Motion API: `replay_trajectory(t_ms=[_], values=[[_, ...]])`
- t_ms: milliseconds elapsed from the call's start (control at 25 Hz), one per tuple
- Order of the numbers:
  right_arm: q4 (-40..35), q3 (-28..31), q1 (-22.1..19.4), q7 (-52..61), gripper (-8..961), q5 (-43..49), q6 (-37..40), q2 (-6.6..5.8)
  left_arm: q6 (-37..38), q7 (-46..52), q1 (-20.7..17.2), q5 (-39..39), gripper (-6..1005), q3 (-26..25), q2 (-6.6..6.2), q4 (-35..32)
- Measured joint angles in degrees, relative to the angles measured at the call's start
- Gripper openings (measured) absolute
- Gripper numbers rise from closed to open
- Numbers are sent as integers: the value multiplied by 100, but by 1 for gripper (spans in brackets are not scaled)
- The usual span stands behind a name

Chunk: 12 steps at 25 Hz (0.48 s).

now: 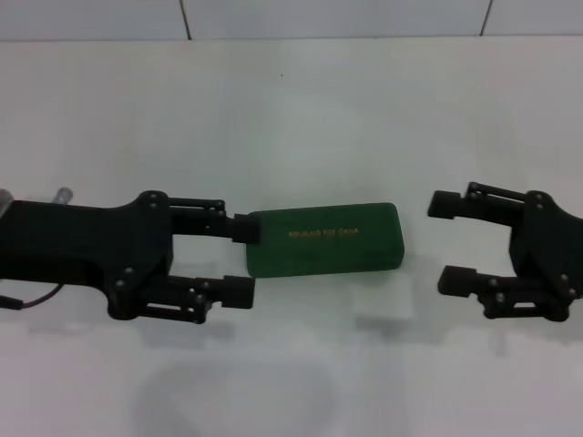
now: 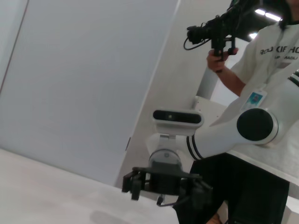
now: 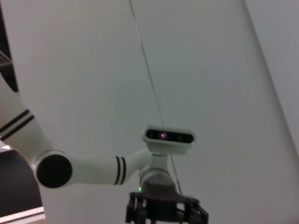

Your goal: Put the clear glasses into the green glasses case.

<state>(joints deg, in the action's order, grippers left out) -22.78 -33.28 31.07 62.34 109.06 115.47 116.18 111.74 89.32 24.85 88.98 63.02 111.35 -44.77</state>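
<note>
Closed green glasses case on tabletop, below left gripper upper jaw; both grippers' jaws open, right gripper apart.

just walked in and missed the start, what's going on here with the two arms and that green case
A two-armed robot is working at a white table. The green glasses case lies shut between its grippers. The left gripper is open at the case's left end, its upper finger above that end. The right gripper is open too, apart from the case on its right side. No clear glasses can be made out on the table. A person with a camera stands behind the robot.
</note>
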Motion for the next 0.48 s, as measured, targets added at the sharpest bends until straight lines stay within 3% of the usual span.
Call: replay_trajectory(t_ms=[480], values=[[693,-191,482,-512,817,-50,-271,1,8,-120,-50,12,712,-152,-92,39]])
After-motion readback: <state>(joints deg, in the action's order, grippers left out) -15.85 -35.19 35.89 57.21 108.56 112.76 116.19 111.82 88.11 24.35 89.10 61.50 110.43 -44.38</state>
